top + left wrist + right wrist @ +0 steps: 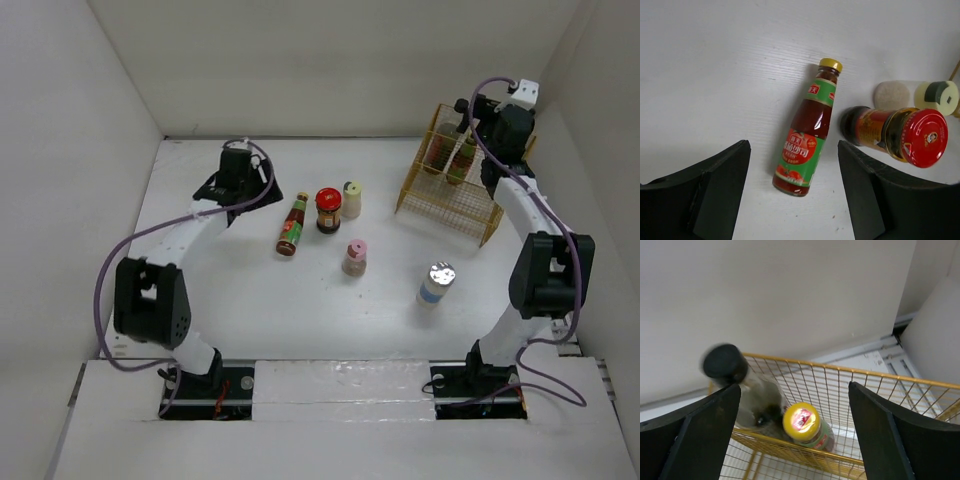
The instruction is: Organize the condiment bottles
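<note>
Can see the right gripper spread open above the black-capped bottle and a yellow-capped bottle sitting in the yellow wire basket at the worktop's far right corner, plus the left gripper, open too, empty, over the toppled sauce bottle lying nearer the worktop's far edge beside the red-lidded jar.

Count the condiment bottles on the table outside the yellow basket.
5. A yellow-capped sauce bottle lying on its side, a red-lidded jar and a cream bottle beside it, a pink-capped bottle further forward, a silver-lidded bottle off to the right. None looks hidden.
</note>
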